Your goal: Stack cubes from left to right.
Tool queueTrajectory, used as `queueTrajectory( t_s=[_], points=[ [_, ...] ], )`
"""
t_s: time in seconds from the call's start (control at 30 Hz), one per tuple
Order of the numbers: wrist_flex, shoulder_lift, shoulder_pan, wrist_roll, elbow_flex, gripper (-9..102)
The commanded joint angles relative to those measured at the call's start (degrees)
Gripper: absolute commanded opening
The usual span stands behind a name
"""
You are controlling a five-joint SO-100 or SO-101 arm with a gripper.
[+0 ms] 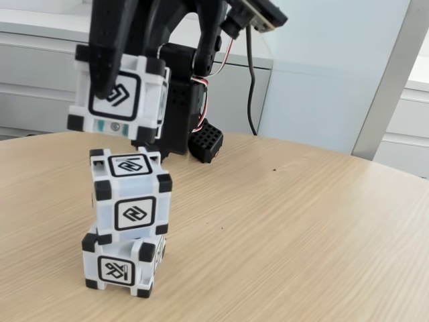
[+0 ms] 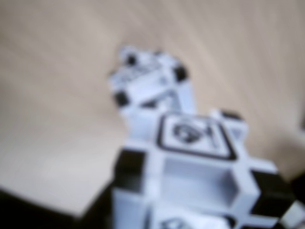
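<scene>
Three white plastic cubes with black corner blocks and black-framed glyph squares on their faces sit before us in the fixed view. Two of them stand stacked on the pale wood-grain bench (image 1: 281,228): the bottom cube (image 1: 122,263) rests on the bench, and the middle cube (image 1: 131,196) sits on top of it, shifted a little to the right and turned slightly so their edges do not line up. We see the third cube (image 1: 119,95) in the air above the stack, clear of the middle cube and tilted, with a gap between them. Our black pincer (image 1: 107,77) is clamped on this third cube, one dark finger lying down across its front face. Behind it stands the arm's black base with red and white wires, near a grey wall.

From the wrist view, which is blurred, we look down past the held cube (image 2: 200,176), close at the lower edge, to the stack (image 2: 150,83) on the bench (image 2: 57,95) beyond.
</scene>
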Motion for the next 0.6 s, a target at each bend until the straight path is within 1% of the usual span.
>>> queueTrajectory(
  t_s=[0.0, 0.2, 0.4, 0.43, 0.57],
  points=[
    [-0.70, -0.44, -0.35, -0.53, -2.46, 14],
    [-0.70, -7.65, -0.35, -1.14, -3.25, 13],
    [-0.70, -7.65, -0.35, -1.58, -3.25, 15],
    [-0.70, -7.65, -0.35, -1.58, -3.25, 16],
    [-0.62, -7.56, -0.35, -1.93, -3.25, 26]
  ],
)
